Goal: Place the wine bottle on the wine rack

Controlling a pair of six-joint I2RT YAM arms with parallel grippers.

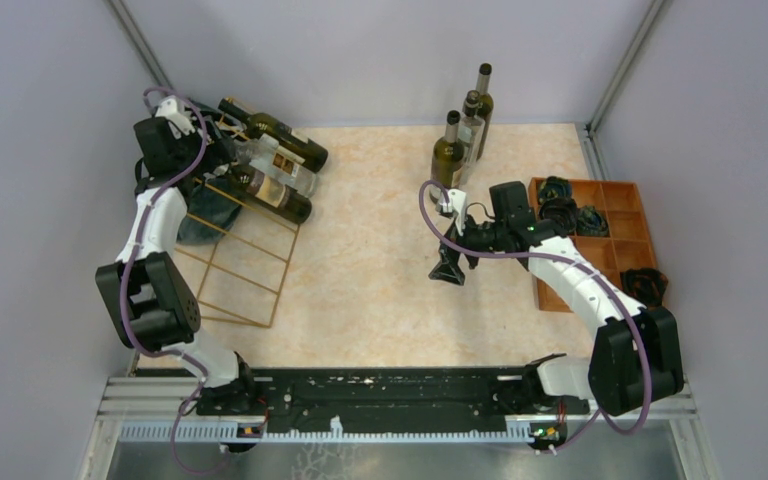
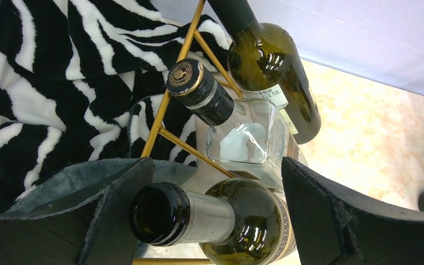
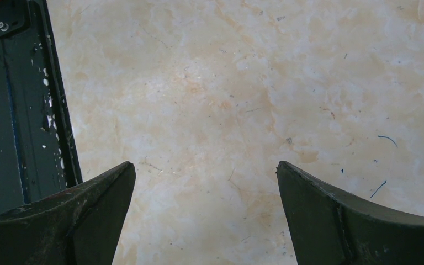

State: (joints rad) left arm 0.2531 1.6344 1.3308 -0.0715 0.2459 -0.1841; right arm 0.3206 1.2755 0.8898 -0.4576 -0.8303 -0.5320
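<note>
The gold wire wine rack stands at the left, leaning against a zebra-striped cloth. Three bottles lie on its upper cells: a dark green one, a clear one and a dark green wine bottle. In the left wrist view this wine bottle lies with its open neck between my fingers. My left gripper is open; the right finger stands well clear of the glass. It also shows in the top view. My right gripper is open and empty over the bare table.
Three bottles stand upright at the back middle. An orange-brown wooden tray with dark objects sits at the right. A grey cloth lies under the rack. Grey walls close in the left, back and right.
</note>
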